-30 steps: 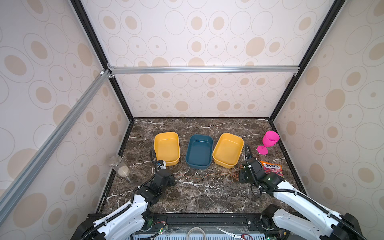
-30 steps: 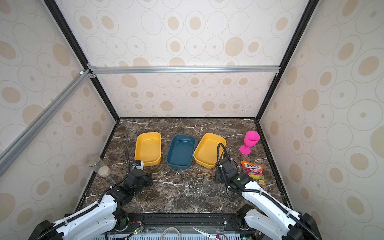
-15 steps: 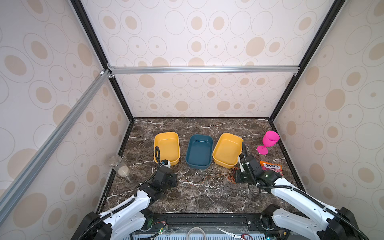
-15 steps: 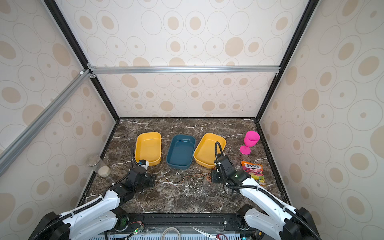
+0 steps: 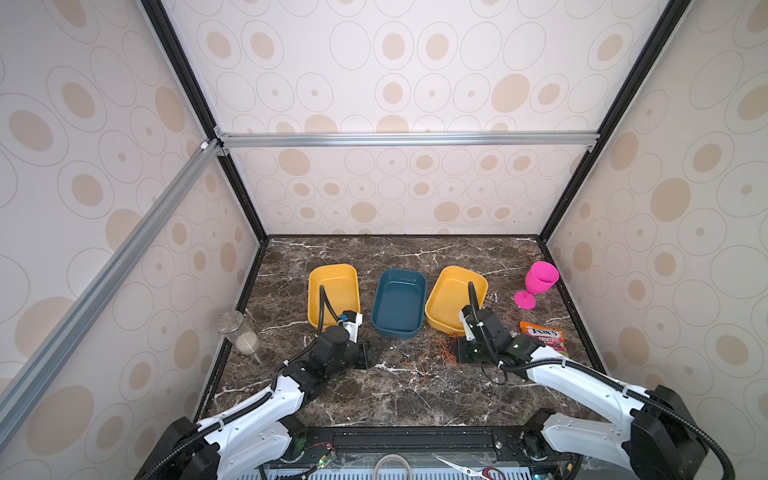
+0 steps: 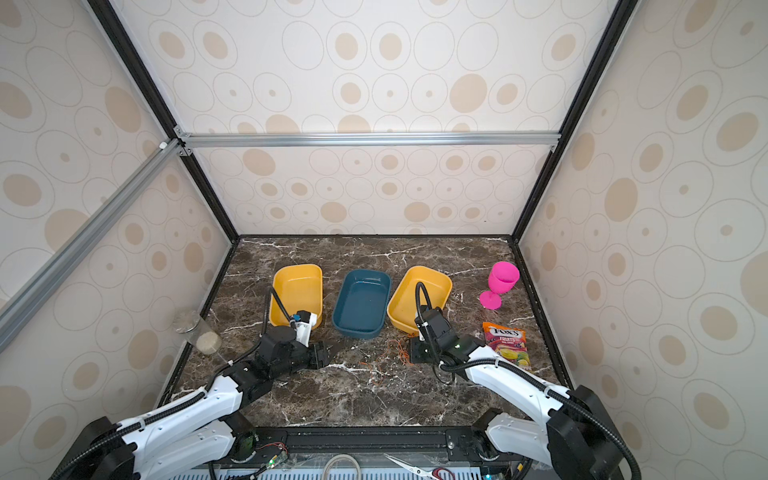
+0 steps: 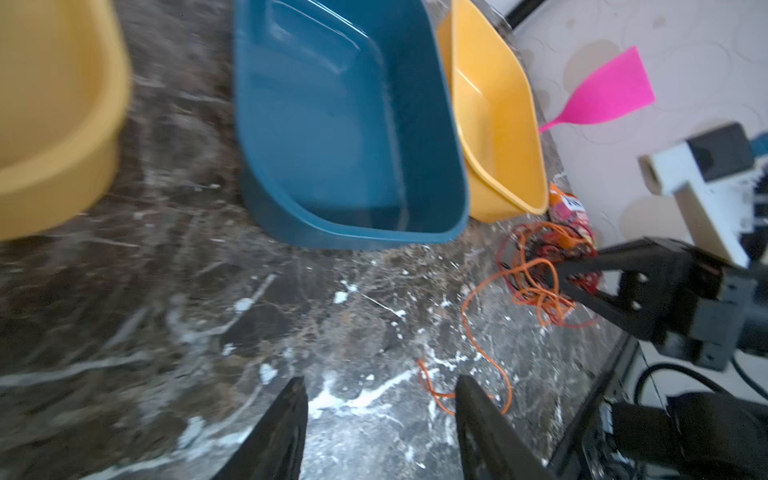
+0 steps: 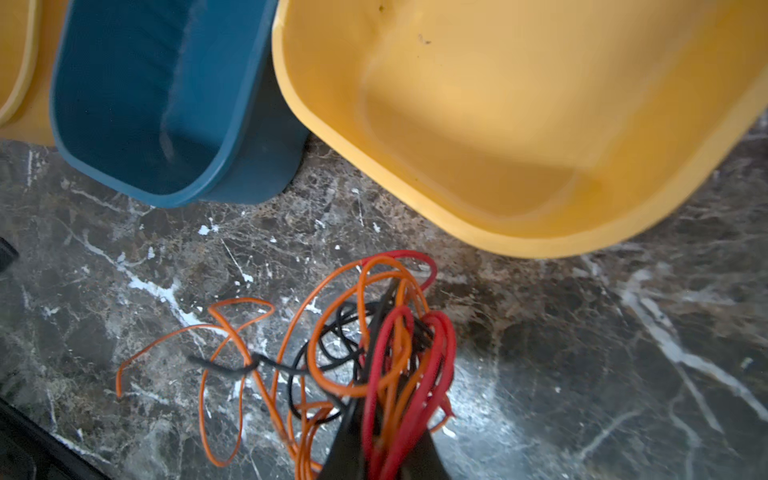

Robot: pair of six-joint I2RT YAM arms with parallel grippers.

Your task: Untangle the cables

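My left tool [image 7: 380, 388] hung over the counter [image 5: 415, 399] in front of the blue tray [image 5: 395, 332], its jaws apart with nothing between them. My right tool [image 7: 561, 276] was clamped on the cables [image 8: 376, 365], an orange, red and black tangle lying just off that tray's front right corner, with one orange strand trailing toward the left tool.

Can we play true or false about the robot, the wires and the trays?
1. The right pincer is shut on the cables. True.
2. The left pincer grips the cables too. False: it is open and grips nothing.
3. Cables lie in the blue tray. False: the tray is empty.
4. The pink goblet stands upright. True.
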